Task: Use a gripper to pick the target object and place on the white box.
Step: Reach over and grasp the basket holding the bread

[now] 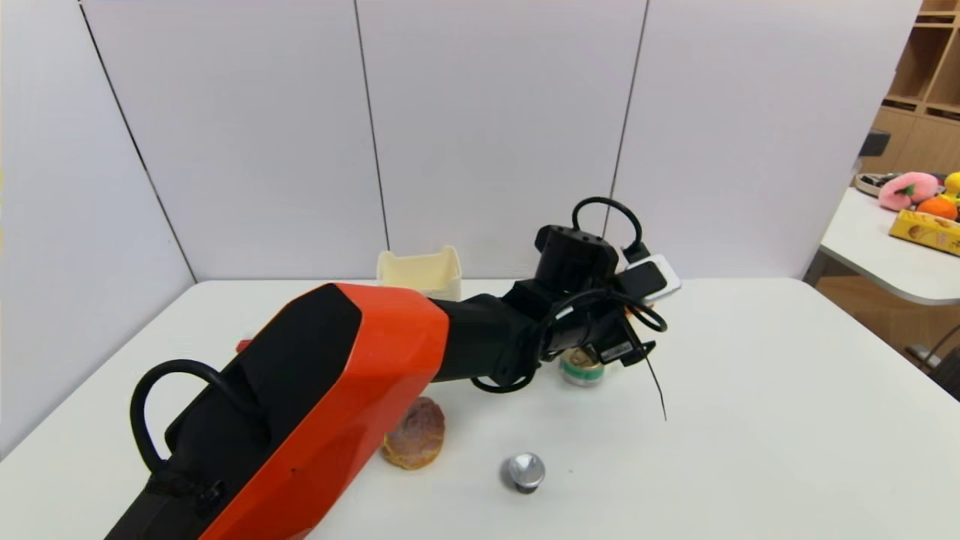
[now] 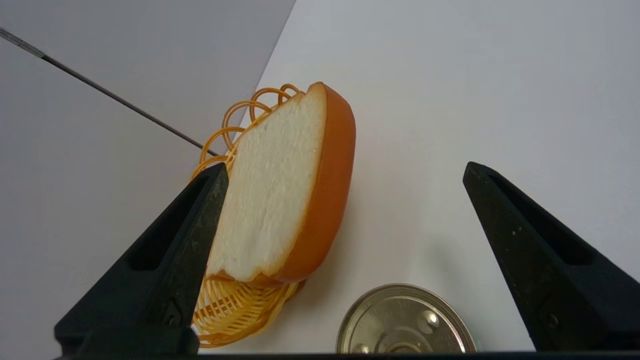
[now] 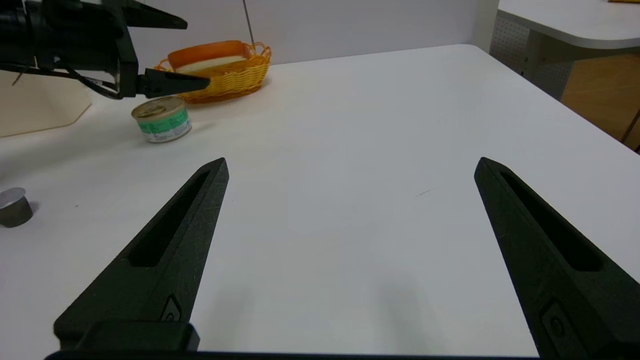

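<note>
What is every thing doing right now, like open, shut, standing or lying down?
Left gripper: open, empty, near the toast.
Right gripper: open, empty, parked.
Toast: lying in the basket, not held.
Basket: upright, holding the toast.
White box: upright, open-topped.
Can: upright, lid shut.

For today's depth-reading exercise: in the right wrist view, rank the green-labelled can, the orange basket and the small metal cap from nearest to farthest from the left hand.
1. Green-labelled can: on the table just below the left hand.
2. Orange basket: right behind the hand's fingertips, holding the toast slice; close to the can's rank.
3. Small metal cap: clearly farthest, toward the table's near edge.
</note>
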Tool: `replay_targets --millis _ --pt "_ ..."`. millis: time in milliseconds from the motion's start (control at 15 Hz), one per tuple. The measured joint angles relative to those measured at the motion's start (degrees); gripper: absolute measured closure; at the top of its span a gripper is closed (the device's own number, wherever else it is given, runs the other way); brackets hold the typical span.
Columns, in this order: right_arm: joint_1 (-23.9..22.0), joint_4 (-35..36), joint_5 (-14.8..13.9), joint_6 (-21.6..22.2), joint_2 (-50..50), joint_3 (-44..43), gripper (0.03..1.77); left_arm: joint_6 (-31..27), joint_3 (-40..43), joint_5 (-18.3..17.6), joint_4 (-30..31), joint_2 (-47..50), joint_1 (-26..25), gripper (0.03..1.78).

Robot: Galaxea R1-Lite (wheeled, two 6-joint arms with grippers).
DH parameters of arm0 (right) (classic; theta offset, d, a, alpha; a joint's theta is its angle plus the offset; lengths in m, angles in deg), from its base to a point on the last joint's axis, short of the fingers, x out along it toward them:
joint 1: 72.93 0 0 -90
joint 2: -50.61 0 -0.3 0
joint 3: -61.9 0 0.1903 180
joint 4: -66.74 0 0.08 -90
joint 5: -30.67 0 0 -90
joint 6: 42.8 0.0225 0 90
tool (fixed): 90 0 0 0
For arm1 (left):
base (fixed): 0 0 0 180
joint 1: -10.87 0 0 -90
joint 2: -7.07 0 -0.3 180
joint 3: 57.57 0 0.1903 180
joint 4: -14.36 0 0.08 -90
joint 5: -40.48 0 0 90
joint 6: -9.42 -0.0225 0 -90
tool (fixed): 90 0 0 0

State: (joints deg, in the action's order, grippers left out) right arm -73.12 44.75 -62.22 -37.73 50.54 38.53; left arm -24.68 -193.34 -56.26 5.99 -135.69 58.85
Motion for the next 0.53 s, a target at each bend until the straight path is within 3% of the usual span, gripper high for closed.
replay_targets --millis 333,533 --pt "0.0 0.0 0.0 0.0 0.0 0.0 0.10 -3.8 -0.5 0.1 0.3 -1.5 -1.9 0.12" --pt "0.0 0.0 0.0 0.0 0.0 0.0 0.10 -5.3 -0.6 1.8 4.9 -2.1 -2.4 0.12"
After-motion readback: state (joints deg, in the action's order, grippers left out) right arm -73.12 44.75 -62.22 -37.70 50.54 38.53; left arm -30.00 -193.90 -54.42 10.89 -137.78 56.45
